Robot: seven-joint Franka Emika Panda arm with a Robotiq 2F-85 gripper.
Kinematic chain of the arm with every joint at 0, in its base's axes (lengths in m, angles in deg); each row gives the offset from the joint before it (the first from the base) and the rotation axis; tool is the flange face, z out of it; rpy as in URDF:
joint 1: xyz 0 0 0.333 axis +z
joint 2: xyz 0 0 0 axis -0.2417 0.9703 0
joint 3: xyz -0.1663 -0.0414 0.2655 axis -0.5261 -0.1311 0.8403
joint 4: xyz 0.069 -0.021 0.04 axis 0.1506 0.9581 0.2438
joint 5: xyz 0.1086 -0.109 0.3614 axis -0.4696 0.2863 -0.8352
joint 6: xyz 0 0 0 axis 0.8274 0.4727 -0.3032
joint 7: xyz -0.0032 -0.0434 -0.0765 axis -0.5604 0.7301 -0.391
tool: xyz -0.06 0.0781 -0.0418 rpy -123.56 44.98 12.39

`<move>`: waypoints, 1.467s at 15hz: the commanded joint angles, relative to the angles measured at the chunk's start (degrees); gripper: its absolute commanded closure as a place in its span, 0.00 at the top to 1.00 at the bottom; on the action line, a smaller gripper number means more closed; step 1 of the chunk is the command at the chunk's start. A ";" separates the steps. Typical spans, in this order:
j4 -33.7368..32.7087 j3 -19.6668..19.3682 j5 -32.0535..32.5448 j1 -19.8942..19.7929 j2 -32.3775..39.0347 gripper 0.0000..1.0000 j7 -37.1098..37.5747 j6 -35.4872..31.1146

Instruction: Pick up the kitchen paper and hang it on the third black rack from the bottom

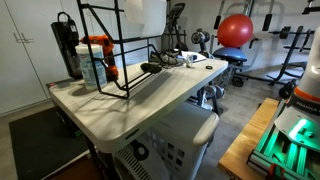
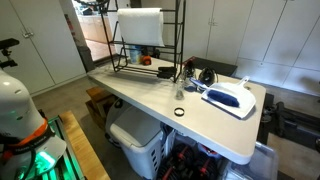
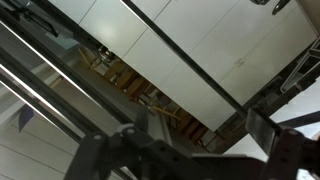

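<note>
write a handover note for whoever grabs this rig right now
Gripper: open, nothing between its fingers in the wrist view, which looks past rack bars.
Kitchen paper: lying level across the upper part of the black rack on the table.
Done: the roll looks hung, and the gripper is not on it.
Left: check that it sits on the third bar from the bottom, which I cannot tell from these views, then back the arm away.

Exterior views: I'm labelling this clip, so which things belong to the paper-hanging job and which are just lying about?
Job:
kitchen paper roll
black rack

Lying about:
blue-and-white object
dark ring
orange object
red exercise ball
</note>
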 commanded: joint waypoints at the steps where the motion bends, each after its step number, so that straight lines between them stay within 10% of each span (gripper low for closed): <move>1: 1.55 -0.45 2.18 0.27 -5.19 1.00 3.54 0.12; 22: -3.92 -5.83 14.76 6.53 0.08 1.00 13.42 -3.55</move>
